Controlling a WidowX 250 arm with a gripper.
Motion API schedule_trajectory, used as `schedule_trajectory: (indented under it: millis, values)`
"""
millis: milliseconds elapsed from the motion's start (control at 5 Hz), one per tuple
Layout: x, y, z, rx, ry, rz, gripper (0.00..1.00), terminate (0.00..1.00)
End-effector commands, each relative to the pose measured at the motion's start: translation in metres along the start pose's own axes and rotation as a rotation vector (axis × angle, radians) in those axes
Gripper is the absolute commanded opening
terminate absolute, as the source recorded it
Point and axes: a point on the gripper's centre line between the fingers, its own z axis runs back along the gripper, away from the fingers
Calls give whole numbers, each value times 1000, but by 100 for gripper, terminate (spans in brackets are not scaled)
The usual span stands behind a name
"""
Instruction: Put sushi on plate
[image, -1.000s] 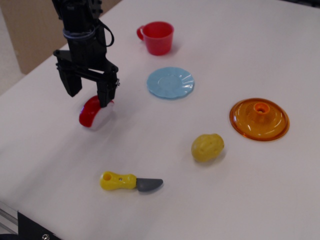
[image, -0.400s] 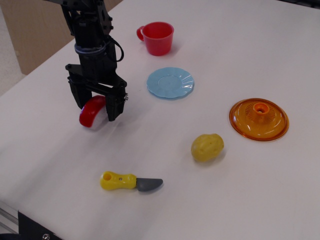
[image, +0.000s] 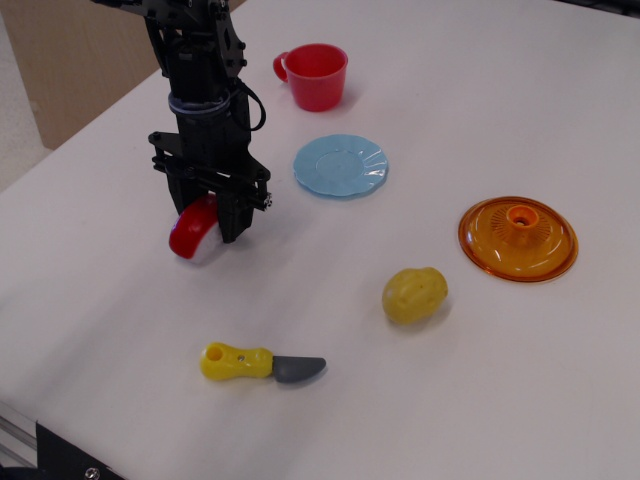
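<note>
The sushi (image: 190, 231), with a glossy red top on a white base, rests on the white table at the left. My gripper (image: 208, 222) reaches straight down over it. The black fingers (image: 232, 215) are narrowed around the sushi, which sticks out at the lower left and still touches the table. The light blue scalloped plate (image: 340, 165) lies flat and bare, to the right of the gripper and a little farther back.
A red cup (image: 318, 75) stands behind the plate. An orange transparent disc with a centre knob (image: 518, 238) lies at the right. A yellow lemon toy (image: 414, 294) sits in the middle, and a yellow-handled toy knife (image: 260, 364) lies at the front.
My gripper has moved right and lowered over the sushi, and its fingers have narrowed around it. The sushi has shifted slightly right and turned more upright.
</note>
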Motion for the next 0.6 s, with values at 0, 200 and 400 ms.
schedule_trajectory:
  millis: [0, 200, 400]
  values:
    - [20, -27, 36, 18, -99, -28, 0, 0]
    - [45, -48, 51, 7, -145, -60, 0, 0]
    - [69, -61, 58, 5, -173, -73, 0, 0]
